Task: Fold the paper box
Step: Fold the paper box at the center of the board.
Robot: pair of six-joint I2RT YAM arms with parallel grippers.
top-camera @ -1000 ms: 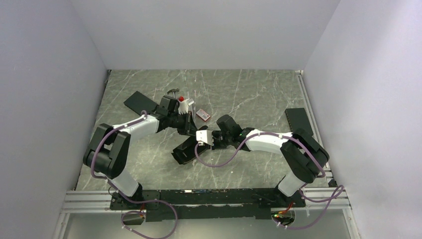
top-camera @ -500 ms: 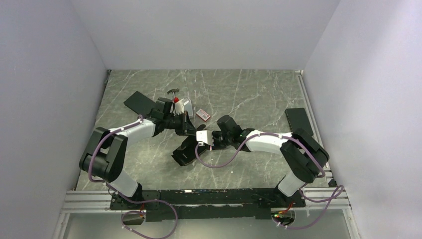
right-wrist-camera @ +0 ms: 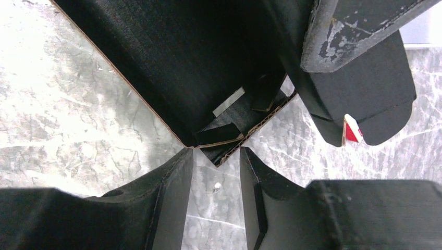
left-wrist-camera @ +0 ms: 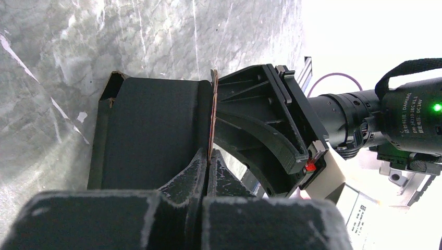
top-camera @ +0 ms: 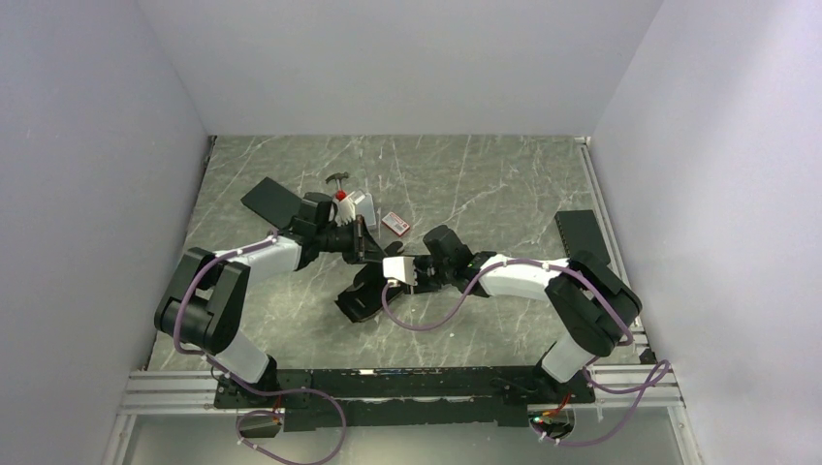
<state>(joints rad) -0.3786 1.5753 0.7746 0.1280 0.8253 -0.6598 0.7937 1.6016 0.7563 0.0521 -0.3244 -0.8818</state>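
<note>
White link shells (top-camera: 262,254) between black joint housings (top-camera: 208,300), lilac cables (top-camera: 424,325) looping outside — the left gripper (left-wrist-camera: 207,159) matte black, scuffed grey.

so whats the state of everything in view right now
paper box: partly folded, not closed
left gripper: shut on a thin cardboard edge of the paper box
right gripper: open, a box corner in the gap, not clamped
far-left black slab: lying flat, untouched
right-edge black slab: lying flat, untouched
red and white card: lying flat, untouched
</note>
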